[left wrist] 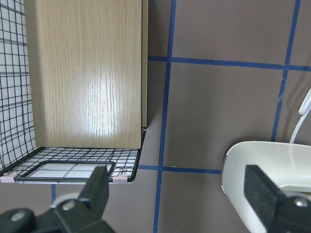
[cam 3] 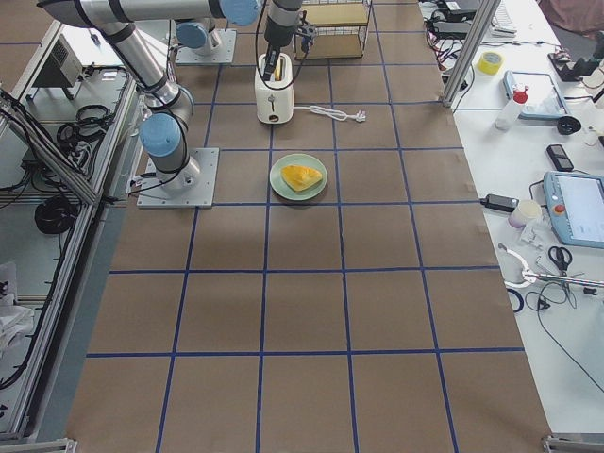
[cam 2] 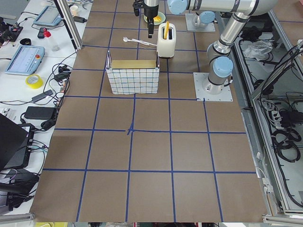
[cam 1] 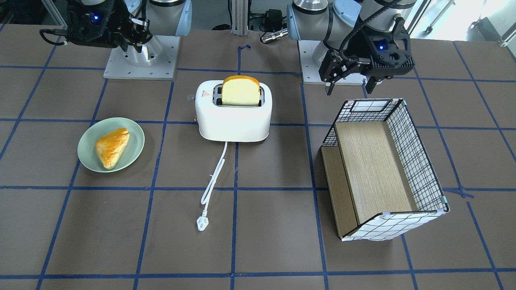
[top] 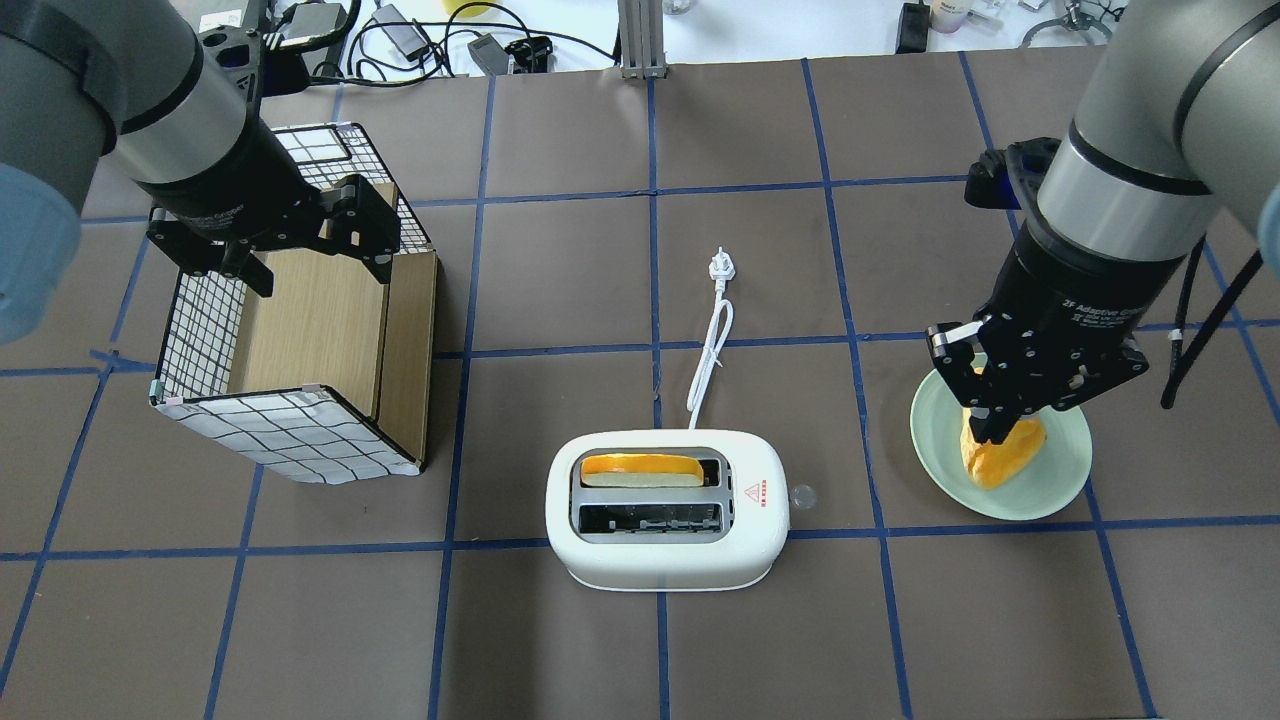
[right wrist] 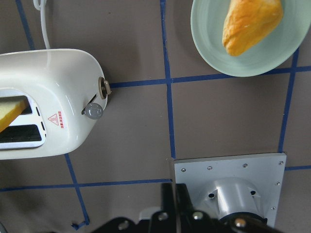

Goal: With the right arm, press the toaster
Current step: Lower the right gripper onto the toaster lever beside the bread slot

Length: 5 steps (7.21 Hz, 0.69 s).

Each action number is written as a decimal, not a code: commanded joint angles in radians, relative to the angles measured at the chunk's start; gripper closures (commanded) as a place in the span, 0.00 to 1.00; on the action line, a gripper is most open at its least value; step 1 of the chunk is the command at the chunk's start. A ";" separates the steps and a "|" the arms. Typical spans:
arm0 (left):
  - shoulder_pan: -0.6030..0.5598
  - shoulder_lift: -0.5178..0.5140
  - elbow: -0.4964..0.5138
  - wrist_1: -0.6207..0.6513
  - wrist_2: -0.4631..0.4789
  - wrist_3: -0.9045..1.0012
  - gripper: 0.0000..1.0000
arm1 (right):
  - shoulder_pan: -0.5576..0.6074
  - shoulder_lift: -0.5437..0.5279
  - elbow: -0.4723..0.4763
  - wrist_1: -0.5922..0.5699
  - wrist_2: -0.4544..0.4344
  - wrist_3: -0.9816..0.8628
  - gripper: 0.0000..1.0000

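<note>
The glossy white toaster stands mid-table and holds a bread slice upright in one slot. It also shows in the overhead view. In the right wrist view the toaster has a grey lever knob on its end. My right gripper is shut and empty. It hovers above the green plate, apart from the toaster, on the lever side. My left gripper is open and empty above the wire-grid basket.
A pastry lies on the plate. The toaster's white cord ends in a plug on the table. The basket lies tilted with a wooden insert. The arm base plates stand at the robot's edge.
</note>
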 commanded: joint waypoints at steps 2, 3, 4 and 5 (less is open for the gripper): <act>0.000 0.000 0.000 0.000 0.000 0.000 0.00 | -0.006 0.008 0.128 -0.051 0.200 -0.031 1.00; 0.000 0.000 0.000 0.000 0.000 0.000 0.00 | -0.006 0.010 0.163 -0.070 0.253 -0.059 1.00; 0.000 0.000 0.000 0.000 0.000 0.000 0.00 | -0.008 0.011 0.191 -0.071 0.276 -0.080 1.00; 0.000 0.000 0.000 0.000 0.000 0.000 0.00 | -0.008 0.013 0.212 -0.104 0.319 -0.082 1.00</act>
